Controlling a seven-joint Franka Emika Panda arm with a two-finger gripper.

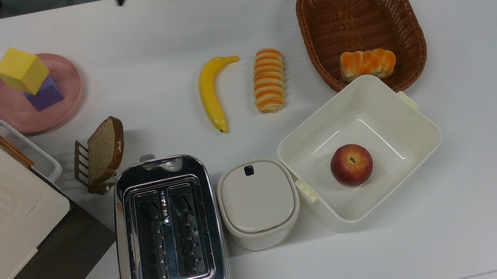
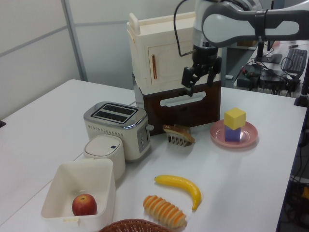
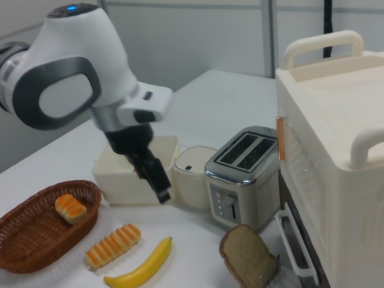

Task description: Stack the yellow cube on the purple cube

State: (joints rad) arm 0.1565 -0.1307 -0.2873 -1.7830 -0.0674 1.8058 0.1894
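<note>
White bench (image 1: 487, 201) carries everything, with pale wall panels behind it in the left view. Largest on it is the cream cabinet (image 2: 166, 58) with handles on top, standing on a dark base at the top view's left edge. Near it in the top view sits the chrome toaster (image 1: 168, 239), its two slots empty, with a small lidded cream pot (image 1: 258, 202) touching its right side. Right of that stands an open cream box (image 1: 387, 102) with a red apple (image 1: 351, 164) inside. Beyond the box, at the top view's far right, the brown wicker basket (image 1: 310, 25) holds one orange-glazed bun (image 1: 367, 63). Between basket and cabinet, in the middle of the bench, a banana (image 1: 211, 93) and a striped bread roll (image 1: 268, 79) lie side by side, apart from each other. A slice of brown bread (image 1: 104, 152) leans in a small rack just beyond the toaster.

At the top view's far left, a pink plate (image 1: 68, 100) holds the purple cube (image 1: 44, 95), and the yellow cube (image 1: 21, 70) sits on top of it, turned a little askew and overhanging. Nothing stands close around the plate except the cabinet and the slice of bread in its rack.

High above the bench in the left view, the claw (image 2: 197, 73) hangs in front of the cabinet, well apart from the cubes. Its fingers (image 2: 187, 76) are spread and hold nothing.
</note>
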